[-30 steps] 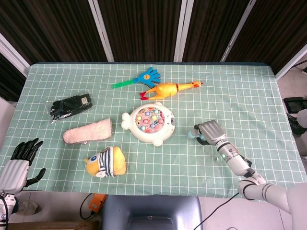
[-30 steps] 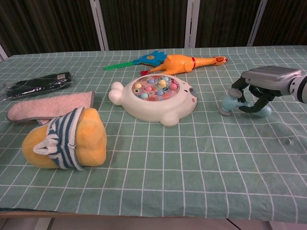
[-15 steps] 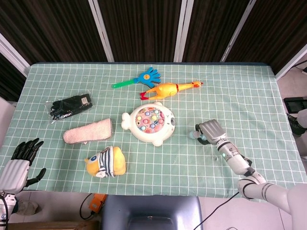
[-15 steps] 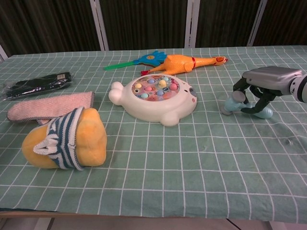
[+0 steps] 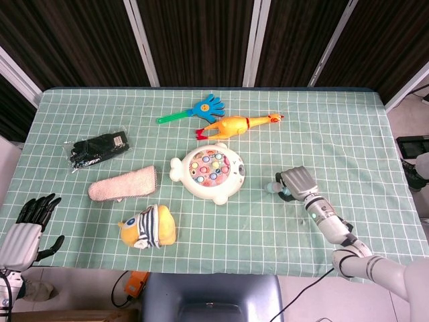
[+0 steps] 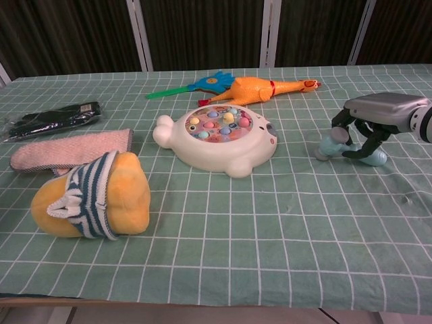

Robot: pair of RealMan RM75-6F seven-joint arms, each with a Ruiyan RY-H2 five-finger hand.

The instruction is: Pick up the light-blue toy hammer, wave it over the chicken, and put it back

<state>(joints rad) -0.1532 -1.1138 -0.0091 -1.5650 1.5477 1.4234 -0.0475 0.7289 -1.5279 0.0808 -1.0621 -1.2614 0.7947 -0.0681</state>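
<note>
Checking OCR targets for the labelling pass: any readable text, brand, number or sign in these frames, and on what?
No readable text in either view.
Black gloves in a clear pack: a pale label patch shows, too small and blurred to read.
Fishing game toy: coloured pegs only, no lettering visible.
Light-blue toy hammer, under the right hand: no marking visible.
Rubber chicken, blue hand clapper: none visible.
</note>
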